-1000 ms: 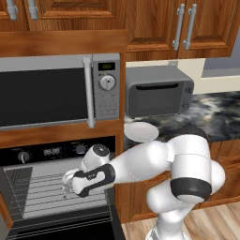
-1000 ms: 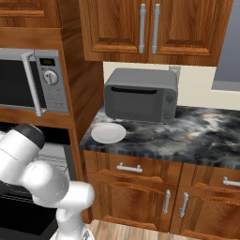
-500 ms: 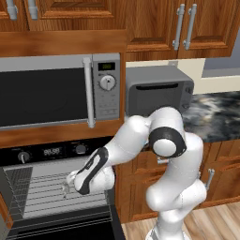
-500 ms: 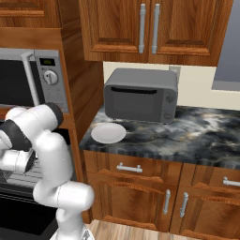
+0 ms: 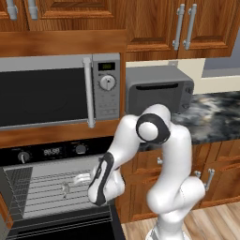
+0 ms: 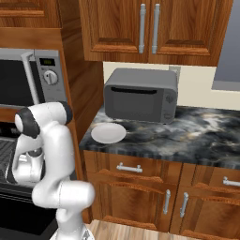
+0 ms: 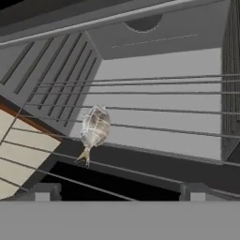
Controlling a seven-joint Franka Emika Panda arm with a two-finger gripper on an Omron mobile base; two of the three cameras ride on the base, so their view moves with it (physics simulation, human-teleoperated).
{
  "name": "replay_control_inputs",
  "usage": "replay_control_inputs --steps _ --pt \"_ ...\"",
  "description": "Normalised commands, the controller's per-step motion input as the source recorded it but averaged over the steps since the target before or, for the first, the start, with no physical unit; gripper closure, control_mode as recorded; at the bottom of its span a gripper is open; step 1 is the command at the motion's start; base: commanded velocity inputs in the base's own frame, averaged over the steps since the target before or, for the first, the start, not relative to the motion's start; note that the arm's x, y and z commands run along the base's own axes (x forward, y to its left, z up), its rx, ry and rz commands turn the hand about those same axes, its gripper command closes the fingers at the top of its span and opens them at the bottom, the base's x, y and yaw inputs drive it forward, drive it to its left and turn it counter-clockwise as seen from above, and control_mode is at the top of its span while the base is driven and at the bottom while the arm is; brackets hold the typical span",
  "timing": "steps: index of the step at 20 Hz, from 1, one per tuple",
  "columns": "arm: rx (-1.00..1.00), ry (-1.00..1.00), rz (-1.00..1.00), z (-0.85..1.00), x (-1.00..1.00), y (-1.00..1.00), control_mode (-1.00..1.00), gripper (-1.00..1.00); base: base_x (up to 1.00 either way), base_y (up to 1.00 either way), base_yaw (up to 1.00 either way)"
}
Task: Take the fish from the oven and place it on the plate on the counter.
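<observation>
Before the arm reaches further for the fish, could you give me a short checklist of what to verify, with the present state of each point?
1. Oven door open, rack reachable: ok.
2. Fish in sight on the wire rack: ok; in the hand view it lies left of centre, ahead of the gripper.
3. Gripper open and holding nothing: ok.
4. Fish lined up between the fingertips: not ok; it sits toward the left fingertip, not midway.
5. Plate free on the counter: ok; nothing lies on it.
6. Clearance between the arm and the oven frame: cannot tell.
</observation>
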Motion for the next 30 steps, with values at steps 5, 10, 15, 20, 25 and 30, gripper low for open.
replay_control_inputs --steps 5,10,15,20,25,30 --pt "0.0 -0.02 -0.14 0.36 -0.01 0.26 -1.0 -1.0 0.0 0.0 0.0" --pt "-0.02 0.16 -0.08 0.37 -0.01 0.16 -1.0 -1.0 0.0 0.0 0.0" --pt "-0.09 0.41 -0.06 0.05 0.0 0.25 -1.0 -1.0 0.0 0.0 0.0" --pt "-0.12 0.32 -0.08 0.0 0.11 0.37 -1.0 -1.0 0.0 0.0 0.0" --pt "-0.07 0.01 -0.02 -0.28 0.07 0.38 -1.0 -1.0 0.0 0.0 0.0" --pt "-0.05 -0.08 0.0 -0.34 0.03 0.43 -1.0 -1.0 0.0 0.0 0.0"
